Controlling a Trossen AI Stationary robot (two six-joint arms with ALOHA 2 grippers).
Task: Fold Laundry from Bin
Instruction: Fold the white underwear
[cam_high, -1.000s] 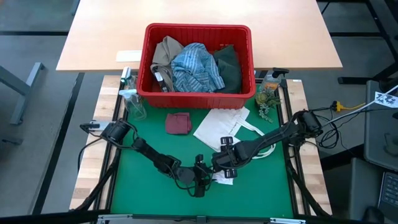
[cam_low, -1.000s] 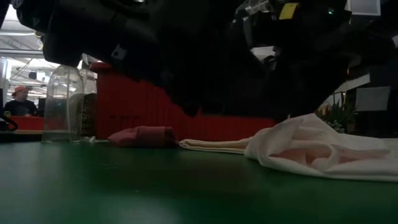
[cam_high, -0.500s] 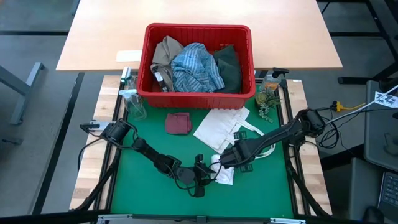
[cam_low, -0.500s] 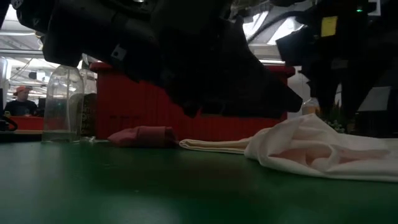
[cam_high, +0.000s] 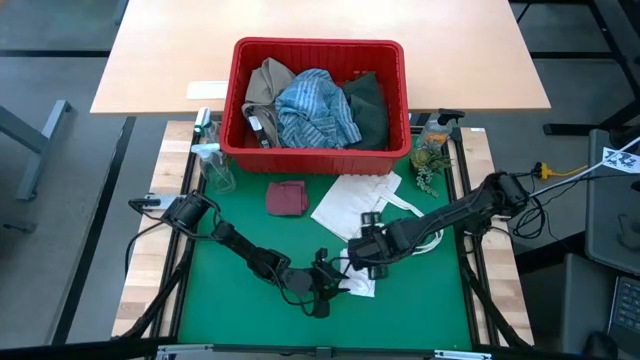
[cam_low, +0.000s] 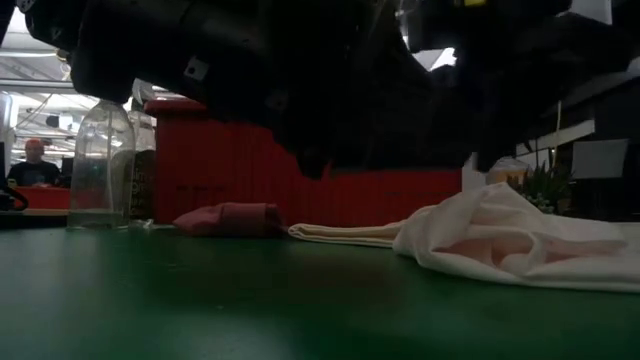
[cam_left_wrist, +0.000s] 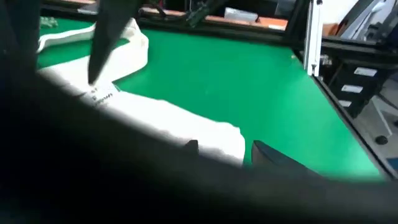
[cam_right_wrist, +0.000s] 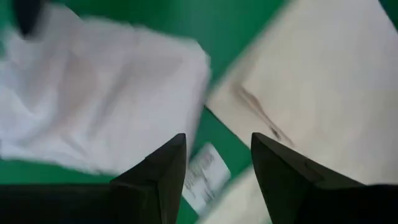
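Small white cloth (cam_high: 360, 283) is spread low-centre in the high view on the green mat (cam_high: 250, 220), prob. laid flat there so it can be folded. Both grippers are raised a little over it. Left gripper (cam_high: 330, 285) sits at the cloth's left edge, low-centre of frame; in its wrist view two dark tips are seen apart w/ white fabric just past them, nothing pinched — jaws parted, empty. Right gripper (cam_high: 365, 250) hangs just above-right of the cloth; in its wrist view the fingers (cam_right_wrist: 158, 174) stand wide w/ cloth and a label tag showing between, nothing gripped. Judged: corners are being lined up for a pinch.

Bin (cam_high: 320, 148) is kept at upper centre, off the mat's far edge, w/ striped shirt (cam_high: 315, 110), tan garment (cam_high: 265, 85) and dark green garment (cam_high: 367, 105) left inside as the queue. Maroon cloth (cam_high: 287, 197) lies folded below the bin, set aside. Tote bag (cam_high: 355, 205) lies flat to its right, near the white cloth.
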